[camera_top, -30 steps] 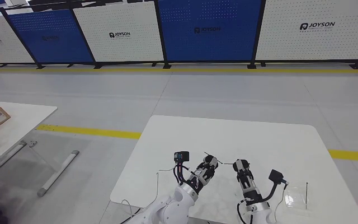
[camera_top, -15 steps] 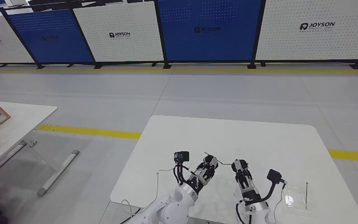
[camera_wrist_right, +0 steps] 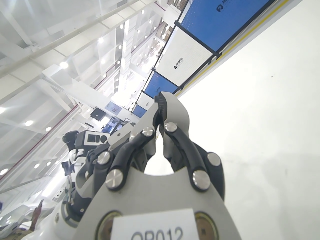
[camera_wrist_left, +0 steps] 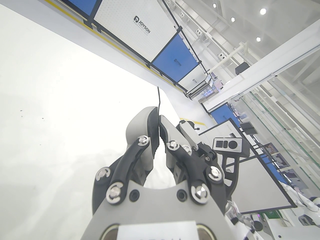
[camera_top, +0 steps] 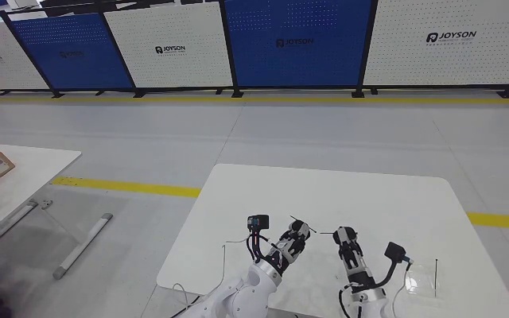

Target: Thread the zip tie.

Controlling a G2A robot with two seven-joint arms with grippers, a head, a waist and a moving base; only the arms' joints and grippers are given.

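left tool (camera_wrist_left: 159, 121) pinching zip tie (camera_wrist_left: 158, 97), tip protruding | right tool (camera_wrist_right: 160, 103) pressed together

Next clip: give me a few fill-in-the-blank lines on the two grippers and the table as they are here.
1. The left gripper is shut on a thin zip tie whose colour is ____.
2. The right gripper is not open; its fingers are ____.
3. Both arms are over a table with a plain ____ top.
Missing words: black; shut; white.
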